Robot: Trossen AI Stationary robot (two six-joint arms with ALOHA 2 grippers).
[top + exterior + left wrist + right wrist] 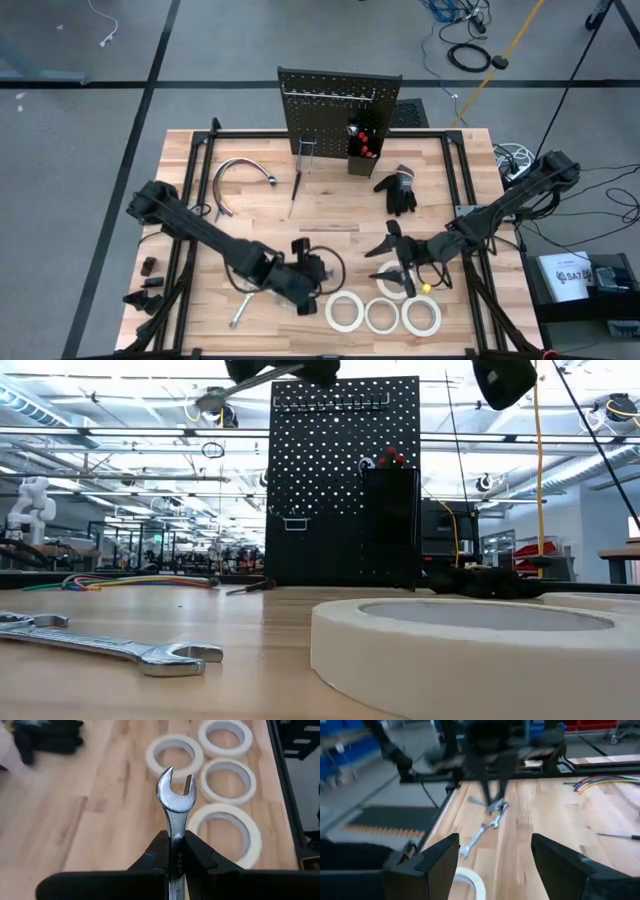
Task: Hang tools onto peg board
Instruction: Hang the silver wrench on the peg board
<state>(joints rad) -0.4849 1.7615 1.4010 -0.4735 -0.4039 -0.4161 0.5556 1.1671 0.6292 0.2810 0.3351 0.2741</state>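
Nearest me along the front edge of the table [200,180] I see four white tape rolls [381,316]: three in a row and a fourth just behind them, under the right arm. My left pincer [176,854] hangs above the front of the table, just left of those rolls, clamped tight on the shank of a silver wrench [175,805] whose open end sticks out past the fingertips and is clear of the wood. A second wrench [240,311] lies flat on the table near the front left, below that arm. My right pincer [495,865] hovers over the rolls with its fingers [440,857] spread wide and nothing between them; the rim of one roll shows under it.

Farther back, mid-table, a darker stave shows in the table top. Beyond it a screwdriver [294,193] lies angled toward the board, a curved bundle of coloured wires rests to its left, and a black glove [398,190] lies to the right.

At the far edge the peg board [335,110] stands upright, a row of metal hooks [330,402] along its top and a black bin [390,510] on its front with red-handled tools [366,150] poking out
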